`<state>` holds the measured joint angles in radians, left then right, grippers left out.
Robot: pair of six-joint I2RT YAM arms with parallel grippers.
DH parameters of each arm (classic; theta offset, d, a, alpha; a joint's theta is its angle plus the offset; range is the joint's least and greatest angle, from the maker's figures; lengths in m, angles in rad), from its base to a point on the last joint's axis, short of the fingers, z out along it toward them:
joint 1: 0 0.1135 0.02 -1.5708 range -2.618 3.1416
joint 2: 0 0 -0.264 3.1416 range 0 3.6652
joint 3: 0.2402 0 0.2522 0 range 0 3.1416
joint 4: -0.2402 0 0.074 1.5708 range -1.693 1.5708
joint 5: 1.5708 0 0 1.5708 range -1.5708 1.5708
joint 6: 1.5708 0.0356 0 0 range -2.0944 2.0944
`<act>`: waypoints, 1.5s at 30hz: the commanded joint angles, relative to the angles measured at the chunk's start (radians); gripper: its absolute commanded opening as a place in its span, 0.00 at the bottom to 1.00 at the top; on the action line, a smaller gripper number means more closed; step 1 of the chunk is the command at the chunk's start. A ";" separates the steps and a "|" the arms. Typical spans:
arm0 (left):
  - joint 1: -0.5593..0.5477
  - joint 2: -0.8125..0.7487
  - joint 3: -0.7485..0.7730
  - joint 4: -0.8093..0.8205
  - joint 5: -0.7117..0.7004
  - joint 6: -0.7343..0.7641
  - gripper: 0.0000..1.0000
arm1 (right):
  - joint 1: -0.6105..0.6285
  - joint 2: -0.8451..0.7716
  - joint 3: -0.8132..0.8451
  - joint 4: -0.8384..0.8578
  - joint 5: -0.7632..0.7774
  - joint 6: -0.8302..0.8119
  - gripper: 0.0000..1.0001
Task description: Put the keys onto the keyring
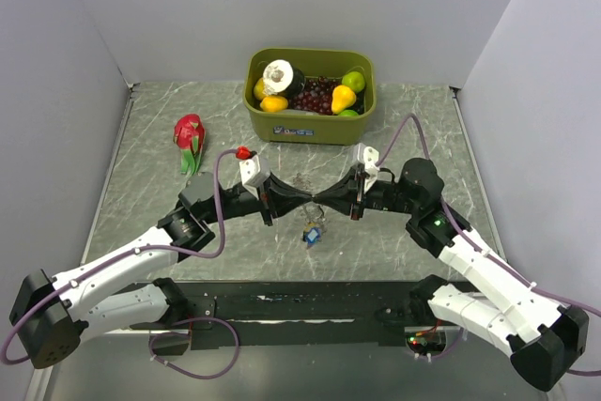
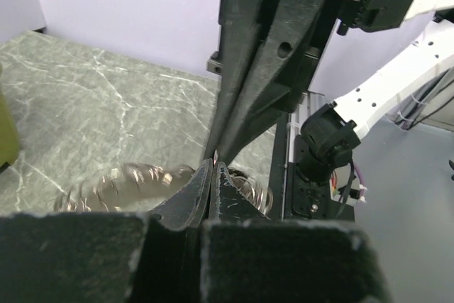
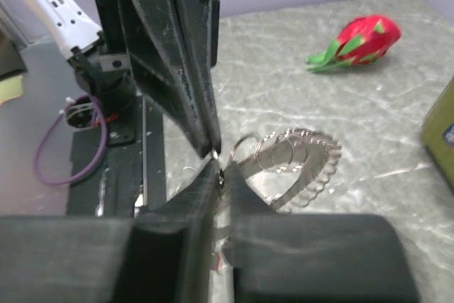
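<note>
Centrally, left hand [image 2: 211, 174] pinched closed, right hand [image 3: 218, 177] narrow, tips meeting at keyring [image 3: 301, 164]; fruit bin [image 1: 310, 127] behind.

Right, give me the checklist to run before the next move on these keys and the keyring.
1. Left gripper shut: ok.
2. What the right gripper holds: cannot tell; something silvery shows between its fingers.
3. Keyring located: ok, just beyond the meeting fingertips.
4. Keys threaded on it: looks ok; they hang below the fingertips.
5. Bin and dragon fruit out of the way: ok.
</note>
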<state>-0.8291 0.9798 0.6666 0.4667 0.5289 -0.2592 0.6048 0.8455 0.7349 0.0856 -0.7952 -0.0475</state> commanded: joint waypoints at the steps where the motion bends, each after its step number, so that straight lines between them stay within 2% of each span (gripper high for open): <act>1: -0.004 -0.020 0.018 0.104 0.026 -0.012 0.01 | 0.000 0.010 0.054 0.056 -0.045 0.005 0.00; 7: -0.004 -0.033 0.033 0.049 0.019 0.020 0.01 | -0.002 0.027 0.090 -0.019 -0.058 -0.028 0.00; 10: -0.004 -0.038 0.072 -0.038 0.011 0.060 0.01 | 0.000 0.038 0.119 -0.081 -0.058 -0.070 0.00; 12: -0.004 -0.036 0.109 -0.161 0.006 0.109 0.03 | 0.000 0.058 0.159 -0.148 -0.065 -0.121 0.00; 13: -0.004 -0.033 0.154 -0.216 0.002 0.126 0.07 | 0.000 0.067 0.179 -0.228 -0.076 -0.143 0.00; 14: -0.004 -0.029 0.178 -0.262 0.000 0.142 0.25 | -0.003 0.090 0.198 -0.259 -0.081 -0.185 0.00; 16: -0.002 -0.006 0.265 -0.431 0.013 0.216 0.43 | -0.002 0.115 0.259 -0.344 -0.093 -0.234 0.00; 17: -0.002 0.005 0.292 -0.463 0.025 0.234 0.58 | -0.002 0.138 0.274 -0.410 -0.108 -0.276 0.00; 18: 0.002 0.017 0.319 -0.581 0.029 0.294 0.62 | -0.003 0.147 0.306 -0.446 -0.114 -0.302 0.00; 20: 0.008 0.068 0.408 -0.676 0.051 0.336 0.67 | -0.002 0.174 0.331 -0.492 -0.143 -0.346 0.00; 25: 0.019 0.194 0.577 -0.958 0.144 0.488 0.66 | -0.002 0.231 0.420 -0.653 -0.191 -0.423 0.00; 29: 0.021 0.252 0.640 -1.060 0.164 0.555 0.64 | -0.002 0.247 0.442 -0.681 -0.203 -0.442 0.00; 31: 0.021 0.284 0.663 -1.082 0.169 0.567 0.63 | -0.002 0.242 0.434 -0.666 -0.206 -0.440 0.00; 41: 0.021 0.355 0.686 -1.094 0.213 0.566 0.42 | -0.002 0.234 0.420 -0.652 -0.220 -0.428 0.00; 45: 0.021 0.365 0.674 -1.044 0.215 0.535 0.42 | -0.002 0.239 0.414 -0.644 -0.226 -0.425 0.00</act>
<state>-0.8101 1.3308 1.3098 -0.6193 0.7139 0.2832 0.5995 1.1019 1.1145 -0.6048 -0.9623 -0.4694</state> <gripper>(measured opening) 0.418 0.009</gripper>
